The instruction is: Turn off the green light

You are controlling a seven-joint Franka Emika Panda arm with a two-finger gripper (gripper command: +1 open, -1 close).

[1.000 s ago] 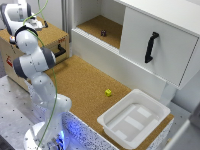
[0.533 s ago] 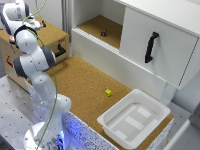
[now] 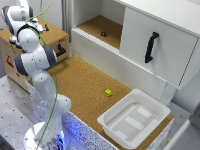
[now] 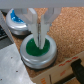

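The green light (image 4: 37, 50) is a round green button in a silver rim, set on top of a wooden box (image 3: 56, 34) at the exterior view's left. In the wrist view my gripper (image 4: 37, 42) points straight down at the button's middle. Its two fingers are pressed together with nothing between them, and the tips are at or just above the green face. Whether they touch it is unclear. In the exterior view the arm bends over the box and its own links hide the gripper. I cannot tell whether the button is lit.
A blue button (image 4: 17, 21) sits beside the green one on the same box. On the cork floor lie a small yellow block (image 3: 108, 92) and a white tray (image 3: 135, 117). A white cabinet with a black handle (image 3: 151, 47) stands behind.
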